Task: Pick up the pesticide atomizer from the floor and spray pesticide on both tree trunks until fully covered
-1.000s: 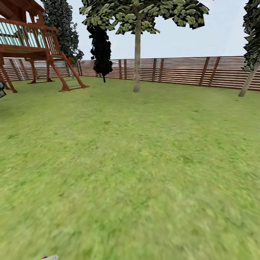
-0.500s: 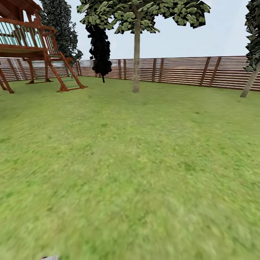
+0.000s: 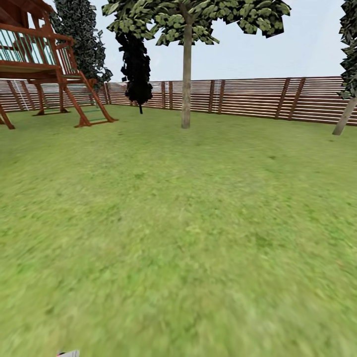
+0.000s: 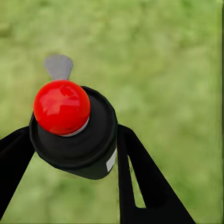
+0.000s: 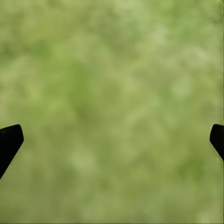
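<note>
- The garden lawn [image 3: 178, 223] spreads wide in front of me, ringed by a brown slat fence [image 3: 248, 99], with one wooden play tower [image 3: 44, 64] at my far left.
- I count two smooth grey-brown trunks in the head view: one tree trunk [image 3: 186, 84] stands straight ahead, well apart from me across the grass; the second tree trunk [image 3: 344, 118] leans at the far right edge.
- Two dark, narrow cypress-like trees [image 3: 136, 64] stand near the fence to the left of the middle tree; they are not my targets.
- The one pesticide atomizer [image 4: 74, 128] is off the floor, in my left tool [image 4: 77, 154]: its black fingers press against both sides of the dark body, with the red cap toward the wrist camera and a grey nozzle tip beyond it.
- My right tool [image 5: 112, 140] is spread wide with nothing between its fingertips, just blurred grass beyond.
- As I judge it, the coming move turns on this: the nearer trunk lies dead ahead, upright along its length, and the left arm carries the sprayer, so I must close that gap first.
</note>
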{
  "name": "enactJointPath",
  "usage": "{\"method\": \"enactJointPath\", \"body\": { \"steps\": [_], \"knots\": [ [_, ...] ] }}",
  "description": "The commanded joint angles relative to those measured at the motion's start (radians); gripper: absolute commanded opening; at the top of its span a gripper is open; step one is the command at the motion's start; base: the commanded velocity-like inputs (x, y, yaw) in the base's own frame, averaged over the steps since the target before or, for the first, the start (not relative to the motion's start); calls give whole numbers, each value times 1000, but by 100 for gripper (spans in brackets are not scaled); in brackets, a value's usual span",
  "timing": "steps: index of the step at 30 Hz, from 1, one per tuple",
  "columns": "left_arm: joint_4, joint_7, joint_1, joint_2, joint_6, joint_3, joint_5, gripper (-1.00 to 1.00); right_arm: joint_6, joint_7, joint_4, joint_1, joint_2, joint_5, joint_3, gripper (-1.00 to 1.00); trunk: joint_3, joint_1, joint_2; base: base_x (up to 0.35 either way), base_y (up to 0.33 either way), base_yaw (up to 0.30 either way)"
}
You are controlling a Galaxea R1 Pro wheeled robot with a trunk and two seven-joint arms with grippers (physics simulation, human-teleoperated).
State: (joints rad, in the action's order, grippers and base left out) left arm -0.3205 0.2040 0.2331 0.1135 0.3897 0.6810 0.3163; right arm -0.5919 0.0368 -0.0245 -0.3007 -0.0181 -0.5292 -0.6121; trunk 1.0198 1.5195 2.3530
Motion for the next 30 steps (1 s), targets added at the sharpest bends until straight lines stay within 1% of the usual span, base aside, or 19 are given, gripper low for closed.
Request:
{"method": "enactJointPath", "body": {
  "steps": [1, 30],
  "knots": [
    [0, 0, 0, 0, 0, 0, 0, -100, 0, 0, 0, 0, 0, 0, 0, 100, 0, 0, 0, 341, -93, 0],
    [0, 0, 0, 0, 0, 0, 0, -100, 0, 0, 0, 0, 0, 0, 0, 100, 0, 0, 0, 340, -93, 0]
  ]
}}
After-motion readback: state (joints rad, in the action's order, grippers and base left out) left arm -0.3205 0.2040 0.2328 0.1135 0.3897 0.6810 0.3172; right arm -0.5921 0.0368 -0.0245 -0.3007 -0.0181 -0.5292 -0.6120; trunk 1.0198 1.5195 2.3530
